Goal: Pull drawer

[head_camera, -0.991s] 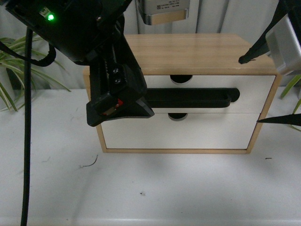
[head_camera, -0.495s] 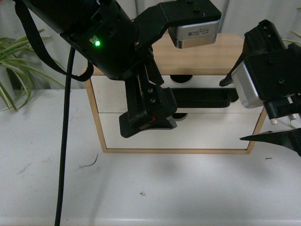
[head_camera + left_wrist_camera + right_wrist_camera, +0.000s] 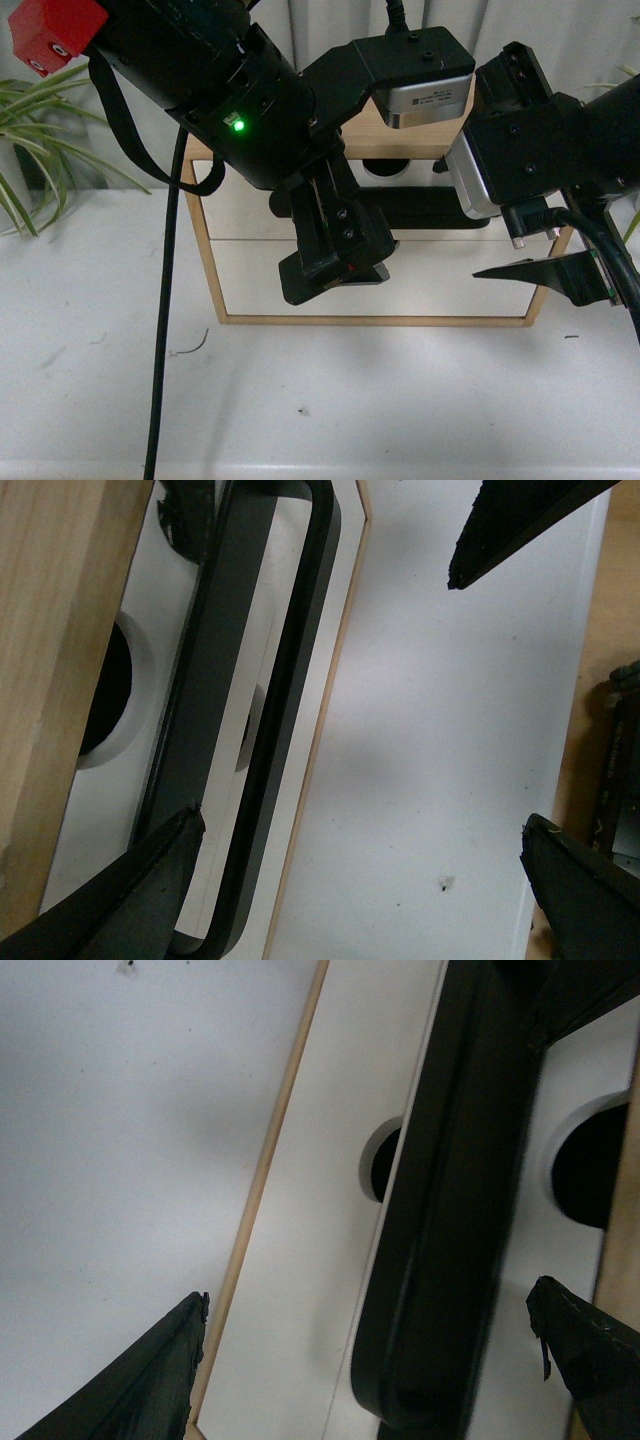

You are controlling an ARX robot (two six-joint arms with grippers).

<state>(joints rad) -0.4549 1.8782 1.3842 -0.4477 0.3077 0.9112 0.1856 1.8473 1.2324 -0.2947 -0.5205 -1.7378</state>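
Item: white table (image 3: 300, 400), nearest the camera, bare apart from a dark speck (image 3: 303, 410) and a thin curved mark (image 3: 190, 345).

Item: black cable (image 3: 165, 330), hanging from the left arm down across the table's near part.

Item: left gripper (image 3: 360, 825), fingers spread wide. In the left wrist view one fingertip (image 3: 150, 870) lay over the drawer front by the end of the handle, and the other over the table. Contact with the handle could not be told. A green light (image 3: 238, 125) glowed on the left arm.

Item: right gripper (image 3: 368, 1295), fingers likewise well apart and holding nothing. In its wrist view the handle ran between the two fingertips, one over the table and one over the cabinet's upper edge. Contact could not be told.

Item: light wood cabinet (image 3: 205, 260), standing on the table behind both grippers, with two white fronts stacked in it.

Item: drawer (image 3: 250, 210), the upper of the two, seated in the cabinet frame with its front appearing flush with the one below. It carried a long black bar handle (image 3: 425, 205) across its front and a semicircular notch (image 3: 385, 170) in its top edge.

Item: lower drawer front (image 3: 450, 295), plain white, directly beneath, partly hidden by the left arm.

Item: green plant (image 3: 25, 110), far left, beyond the table's edge.
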